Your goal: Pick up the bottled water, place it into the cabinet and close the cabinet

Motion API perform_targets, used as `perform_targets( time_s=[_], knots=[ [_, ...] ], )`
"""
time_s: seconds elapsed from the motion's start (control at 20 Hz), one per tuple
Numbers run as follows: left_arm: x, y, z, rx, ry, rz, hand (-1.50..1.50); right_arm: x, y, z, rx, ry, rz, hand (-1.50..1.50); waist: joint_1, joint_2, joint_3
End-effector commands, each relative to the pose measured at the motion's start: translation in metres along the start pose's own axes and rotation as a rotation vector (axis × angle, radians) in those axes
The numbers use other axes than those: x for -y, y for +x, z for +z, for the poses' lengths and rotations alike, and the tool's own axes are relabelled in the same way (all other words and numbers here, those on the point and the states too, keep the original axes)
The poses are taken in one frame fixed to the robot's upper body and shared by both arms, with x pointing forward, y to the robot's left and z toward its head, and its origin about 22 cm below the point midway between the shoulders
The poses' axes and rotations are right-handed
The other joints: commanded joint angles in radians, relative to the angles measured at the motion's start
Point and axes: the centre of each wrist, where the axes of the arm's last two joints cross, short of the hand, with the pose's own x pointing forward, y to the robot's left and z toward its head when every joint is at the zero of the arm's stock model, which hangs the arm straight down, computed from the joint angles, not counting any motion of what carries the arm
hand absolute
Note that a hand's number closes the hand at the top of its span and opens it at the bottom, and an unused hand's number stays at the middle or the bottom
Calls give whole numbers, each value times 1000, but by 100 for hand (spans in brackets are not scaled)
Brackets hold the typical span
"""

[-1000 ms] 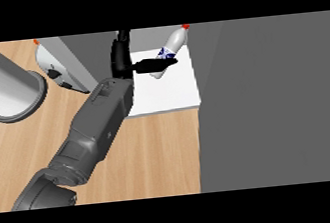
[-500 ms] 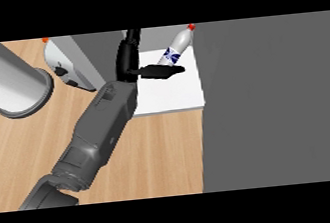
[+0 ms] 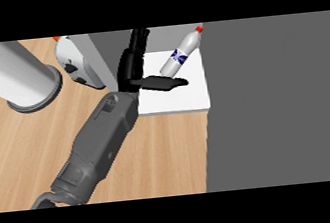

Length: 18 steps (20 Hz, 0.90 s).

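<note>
The bottled water [image 3: 181, 55], clear with a blue label and a red cap, leans slightly on the white cabinet shelf [image 3: 178, 101], cap toward the top right. My left hand [image 3: 134, 71] is just left of it and open. Its fingers [image 3: 138, 46] point straight up the view beside the grey cabinet wall [image 3: 110, 53]. The thumb [image 3: 163, 82] sticks out to the right under the bottle's base, close to it or just touching. My dark grey forearm [image 3: 97, 145] comes in from the lower left. No right hand shows.
A broad dark grey panel [image 3: 278, 97] fills the right side next to the shelf. A thick light grey cylinder [image 3: 12, 73] lies at the upper left on the wooden counter [image 3: 24, 152]. A white object with an orange-red top [image 3: 74, 64] stands beside the cabinet wall.
A second ago black fingers overlapped the bottle's lower part; now it shows apart from them. Everything sits slightly farther right in view.
</note>
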Motion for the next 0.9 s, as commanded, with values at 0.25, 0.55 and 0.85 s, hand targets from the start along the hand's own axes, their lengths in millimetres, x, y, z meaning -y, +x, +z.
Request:
perform_targets(
  time_s=[0.25,0.55,0.85],
  knots=[
    [-17,7,53,-40,68,149,-150,-8,16,5,-6,-6,11,-150,43,-18,-3],
    [-16,39,108,-5,35,203,-150,-13,9,-2,0,-13,-4,-150,53,-14,-2],
    [-2,96,163,-31,-5,273,-150,-14,6,7,-33,128,87,-150,29,-10,-2]
  ],
)
